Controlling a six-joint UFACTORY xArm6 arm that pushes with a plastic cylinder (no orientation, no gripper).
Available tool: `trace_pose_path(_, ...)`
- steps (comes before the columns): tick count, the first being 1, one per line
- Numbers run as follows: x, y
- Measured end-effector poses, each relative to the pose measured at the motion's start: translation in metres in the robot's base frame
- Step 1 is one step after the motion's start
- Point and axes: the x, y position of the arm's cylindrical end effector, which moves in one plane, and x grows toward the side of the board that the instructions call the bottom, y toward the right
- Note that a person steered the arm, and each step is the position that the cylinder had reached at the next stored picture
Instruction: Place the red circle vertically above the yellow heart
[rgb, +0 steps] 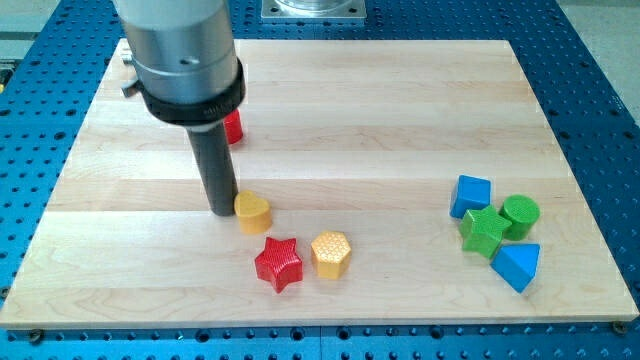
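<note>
The yellow heart (253, 211) lies left of the board's middle. My tip (222, 211) rests on the board right at the heart's left side, touching or nearly touching it. A red block (233, 126), presumably the red circle, sits toward the view's top from the heart; most of it is hidden behind the arm's grey body (185, 60), so its shape cannot be made out.
A red star (278, 263) and a yellow hexagon (331, 254) lie just below the heart. At the right are a blue cube (471, 194), a green star-like block (484, 230), a green cylinder (520, 213) and a blue triangle (517, 265). The wooden board (380, 110) sits on a blue perforated table.
</note>
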Motion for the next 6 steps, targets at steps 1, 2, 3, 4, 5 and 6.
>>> trace_pose_path(1, 0.0, 0.036)
trace_pose_path(2, -0.028, 0.033)
trace_pose_path(3, -0.008, 0.042)
trace_pose_path(4, -0.003, 0.042)
trace_pose_path(5, 0.0, 0.017)
trace_pose_path(6, -0.056, -0.043)
